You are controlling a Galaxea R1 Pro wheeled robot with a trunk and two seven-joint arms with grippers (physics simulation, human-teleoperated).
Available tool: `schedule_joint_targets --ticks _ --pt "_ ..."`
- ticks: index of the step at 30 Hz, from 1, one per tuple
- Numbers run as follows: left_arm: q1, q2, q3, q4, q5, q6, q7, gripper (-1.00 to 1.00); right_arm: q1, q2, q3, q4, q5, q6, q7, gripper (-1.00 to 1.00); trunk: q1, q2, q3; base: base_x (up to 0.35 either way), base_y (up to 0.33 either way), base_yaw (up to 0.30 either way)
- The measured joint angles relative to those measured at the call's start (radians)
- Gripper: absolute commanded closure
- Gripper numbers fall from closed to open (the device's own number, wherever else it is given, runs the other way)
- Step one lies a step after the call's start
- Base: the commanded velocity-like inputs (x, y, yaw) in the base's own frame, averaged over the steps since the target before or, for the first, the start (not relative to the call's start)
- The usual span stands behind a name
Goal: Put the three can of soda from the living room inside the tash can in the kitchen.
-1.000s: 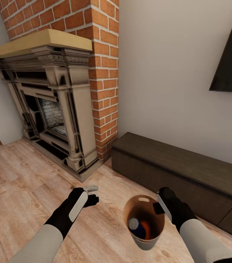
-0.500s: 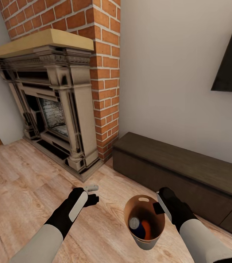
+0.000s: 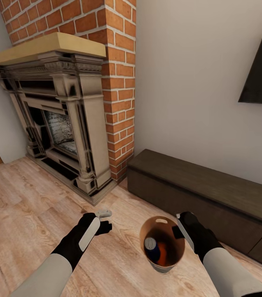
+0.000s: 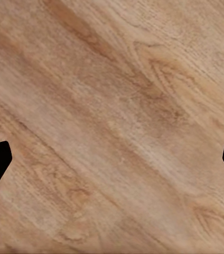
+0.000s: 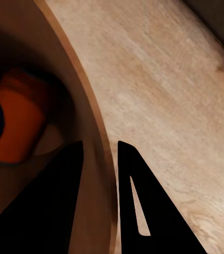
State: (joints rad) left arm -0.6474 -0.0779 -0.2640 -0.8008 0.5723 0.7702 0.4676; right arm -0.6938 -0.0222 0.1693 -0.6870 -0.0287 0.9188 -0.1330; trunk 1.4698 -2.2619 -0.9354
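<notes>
Two cans (image 3: 155,249), one dark blue and one orange, show inside the bin (image 3: 162,262); a third may lie beneath them, hidden. The right hand (image 3: 179,233) pinches the bin's rim, one finger inside the wall and one outside, so the bin hangs off the floor (image 3: 19,206) as a carrier for the cans. The left hand (image 3: 104,219) is well apart to the bin's side, fingers spread wide and holding nothing, over bare planks

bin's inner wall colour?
Coppery brown inside the small round bucket-like bin, clearest in the head view.
</notes>
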Motion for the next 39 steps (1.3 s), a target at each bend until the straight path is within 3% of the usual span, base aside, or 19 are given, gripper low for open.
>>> schedule_joint_targets --ticks 11,39 --pt "0.000 -0.002 0.000 0.001 -0.001 0.000 0.002 -1.00 0.001 0.003 -0.001 0.000 0.003 -0.022 -0.004 1.00 0.000 0.000 0.002 0.000 0.000 0.000" --pt "-0.002 -0.003 0.000 0.002 -0.004 0.000 -0.001 -1.00 0.001 0.002 -0.002 0.000 -0.006 -0.018 -0.002 1.00 0.000 0.000 0.038 -0.039 0.020 0.001"
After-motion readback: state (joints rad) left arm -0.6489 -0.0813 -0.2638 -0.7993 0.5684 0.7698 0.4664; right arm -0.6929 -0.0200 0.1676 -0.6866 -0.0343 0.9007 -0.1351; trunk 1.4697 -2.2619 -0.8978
